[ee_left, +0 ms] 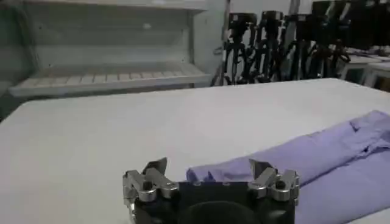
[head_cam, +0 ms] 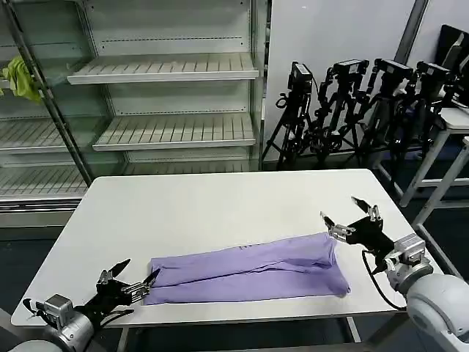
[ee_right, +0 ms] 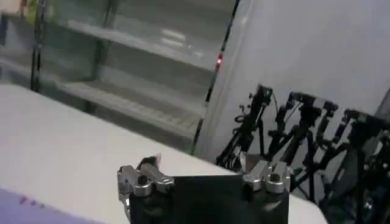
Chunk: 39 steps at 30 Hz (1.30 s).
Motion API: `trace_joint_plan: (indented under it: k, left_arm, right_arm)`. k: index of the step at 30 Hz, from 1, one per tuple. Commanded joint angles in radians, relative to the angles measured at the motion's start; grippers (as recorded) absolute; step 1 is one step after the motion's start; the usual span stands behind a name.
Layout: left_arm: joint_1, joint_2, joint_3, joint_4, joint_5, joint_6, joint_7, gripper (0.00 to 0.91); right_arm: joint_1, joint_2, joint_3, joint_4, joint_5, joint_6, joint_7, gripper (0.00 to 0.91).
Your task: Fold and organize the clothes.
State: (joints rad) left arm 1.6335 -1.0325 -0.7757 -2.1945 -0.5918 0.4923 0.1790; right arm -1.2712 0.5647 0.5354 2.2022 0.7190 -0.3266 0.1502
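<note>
The long folded lavender cotton T-shirt is flanked at lower frame by the left gripper and right gripper, jaws apart; a single-layer pinch could undo the fold.

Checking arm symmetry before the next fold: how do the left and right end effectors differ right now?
Left end effector sits low at the T-shirt's left end, near the table's front edge. Right end effector is raised beside the shirt's right end. Both are open, holding nothing.

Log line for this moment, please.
T-shirt: folded strip on table | left hand: open at its left end | right hand: open by right end
</note>
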Motion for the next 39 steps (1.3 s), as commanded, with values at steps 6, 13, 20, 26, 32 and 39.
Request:
trace_joint_plan:
  k: [6, 13, 20, 26, 32, 39]
  left_arm:
    - [-0.027, -0.105, 0.049, 0.037, -0.036, 0.037, -0.036, 0.907]
    - [-0.026, -0.146, 0.088, 0.043, -0.007, 0.037, -0.027, 0.907]
    - [-0.032, -0.183, 0.130, 0.071, 0.039, 0.029, -0.015, 0.907]
    - [-0.035, -0.200, 0.158, 0.095, 0.073, 0.018, -0.004, 0.816]
    - [-0.038, -0.210, 0.173, 0.102, 0.091, 0.009, 0.003, 0.161]
    - [-0.041, -0.216, 0.180, 0.100, 0.095, 0.001, 0.006, 0.121]
  right_arm:
    - [0.024, 0.017, 0.049, 0.066, 0.003, 0.015, 0.008, 0.907]
    - [0.032, 0.018, 0.048, 0.077, 0.003, 0.019, 0.007, 0.907]
    - [0.024, 0.035, 0.042, 0.094, -0.002, 0.017, 0.009, 0.907]
    - [0.008, 0.042, 0.048, 0.120, -0.006, 0.016, 0.013, 0.907]
    - [-0.008, 0.048, 0.054, 0.143, -0.006, 0.015, 0.018, 0.907]
    - [-0.027, 0.062, 0.055, 0.155, -0.019, 0.014, 0.020, 0.907]
